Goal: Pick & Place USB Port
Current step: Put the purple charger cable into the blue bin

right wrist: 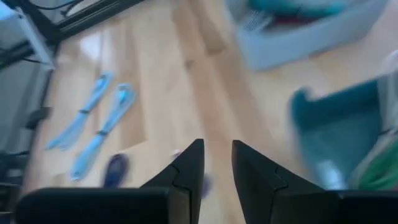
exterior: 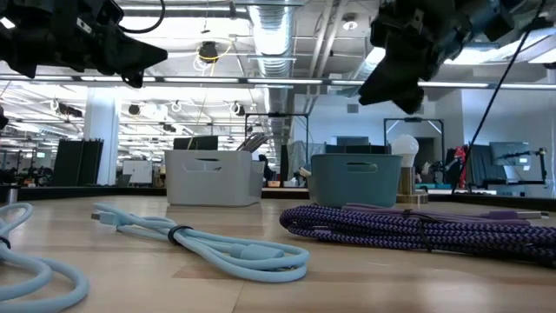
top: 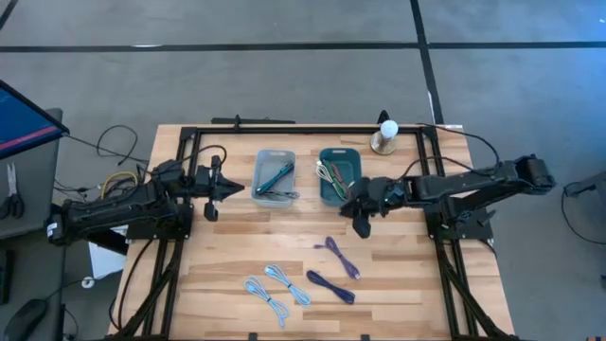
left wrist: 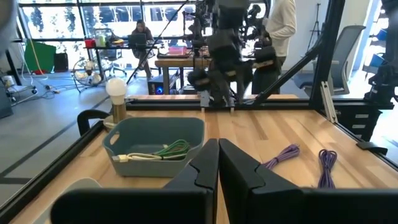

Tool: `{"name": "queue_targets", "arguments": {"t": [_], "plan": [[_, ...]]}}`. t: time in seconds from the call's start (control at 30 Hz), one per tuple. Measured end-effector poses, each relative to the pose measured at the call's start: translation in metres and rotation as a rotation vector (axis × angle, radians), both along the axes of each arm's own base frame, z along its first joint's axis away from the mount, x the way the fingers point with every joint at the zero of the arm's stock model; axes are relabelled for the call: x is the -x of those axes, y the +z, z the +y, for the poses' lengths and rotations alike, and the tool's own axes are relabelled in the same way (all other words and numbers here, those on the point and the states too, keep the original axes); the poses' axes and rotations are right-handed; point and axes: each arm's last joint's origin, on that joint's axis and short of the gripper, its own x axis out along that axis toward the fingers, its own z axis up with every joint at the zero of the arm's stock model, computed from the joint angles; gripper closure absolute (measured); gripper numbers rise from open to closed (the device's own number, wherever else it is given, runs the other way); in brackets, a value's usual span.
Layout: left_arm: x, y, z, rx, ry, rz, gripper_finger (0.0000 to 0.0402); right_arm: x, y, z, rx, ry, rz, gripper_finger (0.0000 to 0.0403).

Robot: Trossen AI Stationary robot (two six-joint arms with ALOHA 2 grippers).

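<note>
Several bundled USB cables lie on the wooden table: two light blue ones [top: 287,282] [top: 265,301], a dark blue one [top: 329,286] and a purple one [top: 343,256]. A grey bin [top: 275,177] holds a teal cable, and a teal bin [top: 339,176] holds green and white cables. My right gripper [top: 358,220] hangs open in the air just in front of the teal bin, tilted down toward the table, with nothing between its fingers [right wrist: 217,158]. My left gripper [top: 237,189] is shut and empty, held level beside the grey bin's left side [left wrist: 217,163].
A bulb on a wooden base [top: 386,133] stands at the far edge, right of the teal bin. A black frame [top: 312,128] borders the table's far side and flanks. Bare wood lies between the bins and the cables. People and desks show in the room beyond.
</note>
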Motion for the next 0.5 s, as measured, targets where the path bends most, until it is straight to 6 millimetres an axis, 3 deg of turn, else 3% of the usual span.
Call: {"name": "queue_targets", "arguments": {"t": [0.2, 0.5], "plan": [[0.000, 0.001, 0.000, -0.004, 0.000, -0.006, 0.0389, -0.009, -0.014, 0.018, -0.109, -0.019, 0.077, 0.0327], [0.000, 0.001, 0.000, -0.006, 0.001, -0.007, 0.0389, -0.037, -0.001, 0.057, -0.177, 0.027, 0.091, 0.0327]]}}
